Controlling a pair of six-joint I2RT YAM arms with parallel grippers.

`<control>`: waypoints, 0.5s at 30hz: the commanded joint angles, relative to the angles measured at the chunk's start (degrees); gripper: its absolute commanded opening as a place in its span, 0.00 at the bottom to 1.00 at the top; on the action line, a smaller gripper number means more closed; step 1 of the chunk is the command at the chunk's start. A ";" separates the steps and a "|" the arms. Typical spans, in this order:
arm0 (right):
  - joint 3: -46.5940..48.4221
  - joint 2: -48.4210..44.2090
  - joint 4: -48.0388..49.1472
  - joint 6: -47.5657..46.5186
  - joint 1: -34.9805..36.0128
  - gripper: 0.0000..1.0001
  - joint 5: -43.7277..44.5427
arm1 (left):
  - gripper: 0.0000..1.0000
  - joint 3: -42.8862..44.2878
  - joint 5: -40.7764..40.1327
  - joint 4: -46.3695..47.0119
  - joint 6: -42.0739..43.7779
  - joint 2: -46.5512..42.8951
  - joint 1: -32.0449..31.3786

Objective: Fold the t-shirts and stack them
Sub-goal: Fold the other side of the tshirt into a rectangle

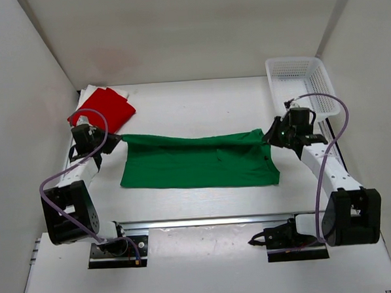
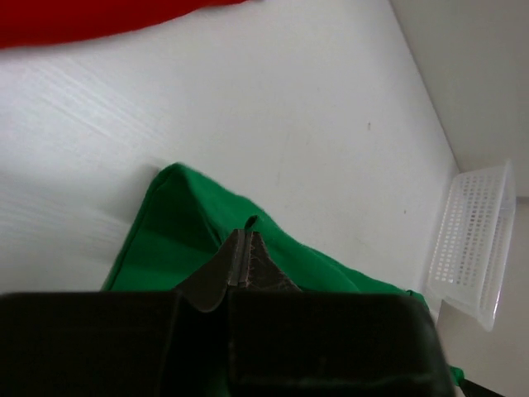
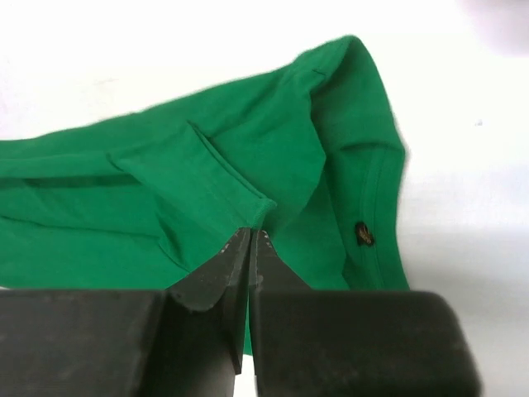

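Your left arm (image 1: 75, 172) and right arm (image 1: 324, 166) share white links and black boxy joints. A lilac cable (image 1: 89, 111) loops along each. Your jaws are dark tapered wedges; black plates (image 1: 119, 252) anchor the bases.

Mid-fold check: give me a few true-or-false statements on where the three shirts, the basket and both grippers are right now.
1. The left gripper and the right gripper are both shut on the green cloth t-shirt. True.
2. The green cloth t-shirt is bunched up inside the white plastic lattice basket. False: it lies spread on the table, stretched between the two grippers.
3. The bright red cloth t-shirt lies on top of the white cloth t-shirt in the far left corner. True.
4. The white plastic lattice basket stands at the far left. False: it stands at the far right, beyond the right gripper.
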 commanded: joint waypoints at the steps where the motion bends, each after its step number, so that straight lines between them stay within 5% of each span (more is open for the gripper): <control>1: -6.25 -3.90 5.79 1.93 -0.51 0.00 0.99 | 0.00 -2.44 3.04 -0.41 0.88 -0.82 2.10; 10: -23.48 -13.92 12.29 6.67 -3.06 0.00 0.81 | 0.00 -7.53 3.14 -0.94 1.15 -1.43 3.50; 15: -30.17 -17.71 13.80 7.99 -2.19 0.10 3.71 | 0.21 -9.65 5.51 0.65 -2.53 -1.60 4.99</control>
